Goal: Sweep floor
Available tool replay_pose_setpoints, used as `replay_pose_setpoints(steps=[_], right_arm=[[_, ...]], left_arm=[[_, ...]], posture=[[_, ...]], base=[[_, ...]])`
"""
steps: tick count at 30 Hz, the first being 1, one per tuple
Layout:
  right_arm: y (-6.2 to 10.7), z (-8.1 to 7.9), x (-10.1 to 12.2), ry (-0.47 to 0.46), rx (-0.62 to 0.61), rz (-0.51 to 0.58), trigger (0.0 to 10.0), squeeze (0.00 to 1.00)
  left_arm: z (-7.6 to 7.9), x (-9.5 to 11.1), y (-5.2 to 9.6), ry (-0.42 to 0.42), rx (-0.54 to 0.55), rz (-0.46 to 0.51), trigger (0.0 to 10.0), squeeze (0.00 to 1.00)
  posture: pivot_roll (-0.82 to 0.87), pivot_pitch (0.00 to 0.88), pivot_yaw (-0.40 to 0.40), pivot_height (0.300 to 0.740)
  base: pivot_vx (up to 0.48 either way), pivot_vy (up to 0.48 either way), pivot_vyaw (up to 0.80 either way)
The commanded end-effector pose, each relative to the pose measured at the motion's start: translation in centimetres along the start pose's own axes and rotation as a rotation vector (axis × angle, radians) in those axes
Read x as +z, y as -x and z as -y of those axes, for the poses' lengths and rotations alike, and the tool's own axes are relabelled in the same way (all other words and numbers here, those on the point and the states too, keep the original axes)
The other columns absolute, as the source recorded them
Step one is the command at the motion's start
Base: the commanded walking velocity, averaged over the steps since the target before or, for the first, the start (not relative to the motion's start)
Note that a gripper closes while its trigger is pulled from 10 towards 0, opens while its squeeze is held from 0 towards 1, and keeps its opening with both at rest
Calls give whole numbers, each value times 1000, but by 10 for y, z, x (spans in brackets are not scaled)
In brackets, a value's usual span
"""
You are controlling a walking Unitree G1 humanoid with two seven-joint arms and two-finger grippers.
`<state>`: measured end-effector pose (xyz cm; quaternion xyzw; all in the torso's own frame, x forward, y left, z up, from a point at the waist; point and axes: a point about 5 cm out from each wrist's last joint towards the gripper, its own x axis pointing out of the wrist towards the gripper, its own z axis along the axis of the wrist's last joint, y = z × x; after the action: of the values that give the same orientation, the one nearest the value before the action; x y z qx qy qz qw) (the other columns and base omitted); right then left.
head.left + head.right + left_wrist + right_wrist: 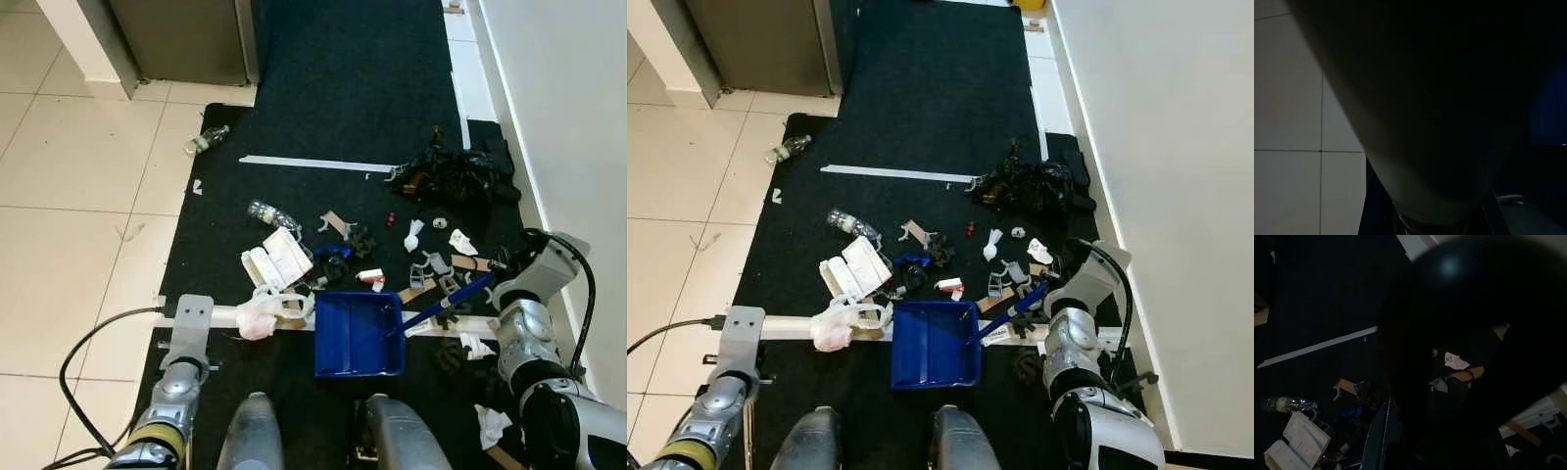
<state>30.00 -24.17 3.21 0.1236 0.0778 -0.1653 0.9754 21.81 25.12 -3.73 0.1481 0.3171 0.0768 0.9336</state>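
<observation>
A blue dustpan (358, 335) lies on the dark carpet (353, 88) just ahead of my feet. Its handle (446, 304) slants up to the right into my right gripper (497, 274), which is shut on it. Litter is spread beyond the pan: a white plastic bag (260, 315), white cartons (279, 257), a clear bottle (269, 212), card scraps and tissues (414, 233). A long white bar (230, 315) lies across the carpet behind the pan, one end at my left wrist (192, 315). The left wrist view is dark.
A black bag heap (460, 176) lies by the white wall (568, 117) on the right. A white strip (313, 164) and a second bottle (206, 140) lie farther off. Tiles (69, 196) are left of the carpet, and a grey cabinet (181, 39) stands at the back. A crumpled tissue (490, 423) is near my right foot.
</observation>
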Motion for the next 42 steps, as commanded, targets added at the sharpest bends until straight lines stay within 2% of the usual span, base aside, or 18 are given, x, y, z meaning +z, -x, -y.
replay_pose_setpoints(steps=[1,3,6,8,9,10,13,14,16,19,20,21,23,29,34,38,39,42], right_arm=[[-2,5,10,-5,-21,64,0,0],[-2,5,12,-8,-22,69,0,0],[-5,5,16,-23,-17,83,0,0],[-6,4,17,-25,-11,79,0,0],[-6,4,17,-25,-11,79,0,0],[-6,3,17,-27,-5,74,0,0],[-6,2,17,-26,-1,70,0,0],[-7,0,17,-28,8,66,0,0],[-8,-3,17,-33,17,64,0,0],[-9,-7,18,-46,37,63,0,0],[-9,-7,18,-46,37,63,0,0],[-10,-9,18,-51,47,63,0,0],[-10,-13,19,-65,69,63,0,0],[-11,-21,19,-89,106,65,0,0],[-10,-24,18,-77,126,61,0,0],[-10,-25,18,-52,139,62,0,0],[-11,-25,20,-24,142,66,0,0],[-11,-24,21,-3,136,69,0,0]], left_arm=[[-23,7,2,-100,33,52,10000,0],[-28,10,2,-112,42,61,10000,0],[-79,33,14,-122,169,93,10000,0],[-103,41,21,-116,218,90,10000,0],[-103,41,21,-116,218,90,10000,0],[-116,45,25,-106,234,76,10000,0],[-127,50,29,-97,246,71,10000,0],[-146,63,35,-92,298,93,10000,0],[-168,82,45,-88,371,146,10000,0],[-182,119,55,-18,485,348,10000,0],[-182,119,55,-18,485,348,10000,0],[-182,128,57,15,506,416,10000,0],[-179,138,62,63,548,475,10000,0],[-177,138,61,124,665,518,10000,0],[-166,135,52,139,643,534,10000,0],[-155,132,42,182,619,542,10000,0],[-148,131,36,224,618,549,10000,0],[-145,133,35,238,627,575,10000,0]], posture=[[92,148,-75,740],[92,148,-75,740],[92,147,-76,740],[110,145,-84,740],[110,145,-84,740],[110,145,-84,740],[124,140,-89,740],[134,136,-91,740],[137,134,-92,740],[152,128,-96,740],[152,128,-96,740],[152,128,-96,740],[153,123,-97,740],[148,119,-104,740],[143,118,-109,740],[129,120,-109,740],[118,124,-111,740],[109,129,-118,740]], base=[[0,0,0],[0,0,0],[0,0,0],[0,0,0],[0,0,0],[0,0,0],[0,0,0],[0,0,0],[0,0,0],[0,0,0],[0,0,0],[0,0,0],[0,0,0],[0,0,0],[0,0,0],[0,0,0],[0,0,0],[0,0,0]])
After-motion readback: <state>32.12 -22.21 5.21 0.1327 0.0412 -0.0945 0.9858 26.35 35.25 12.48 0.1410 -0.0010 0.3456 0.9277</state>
